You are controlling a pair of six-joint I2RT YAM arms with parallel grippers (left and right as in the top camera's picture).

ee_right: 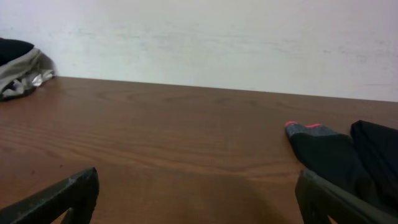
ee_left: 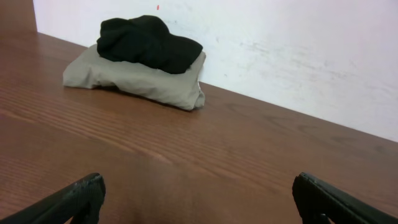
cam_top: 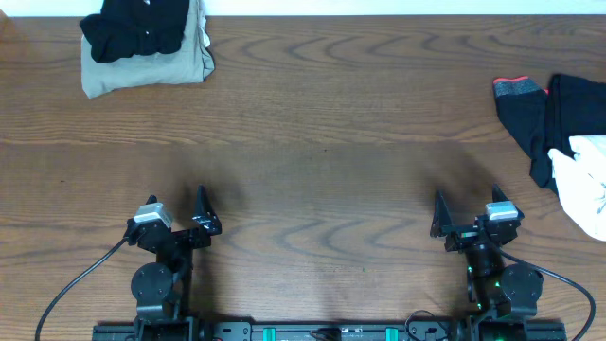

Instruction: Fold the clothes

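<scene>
- Both arms sit at the near edge of the worktop (cam_top: 312,142). The left gripper (ee_left: 198,190) and right gripper (ee_right: 198,183) are both spread wide with nothing in them.
- Right edge: a crumpled white shirt (cam_top: 587,180) lies partly over a black garment (cam_top: 535,109).
- Far left corner: a folded khaki piece (cam_top: 142,66) with a black one (cam_top: 142,28) bunched on top.

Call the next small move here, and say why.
Probably reach the right gripper toward the crumpled heap at far right, black garments and white shirt, to drag one to the middle. It and the left gripper sit open and empty near their bases; the khaki and black stack at far left already looks folded.
</scene>
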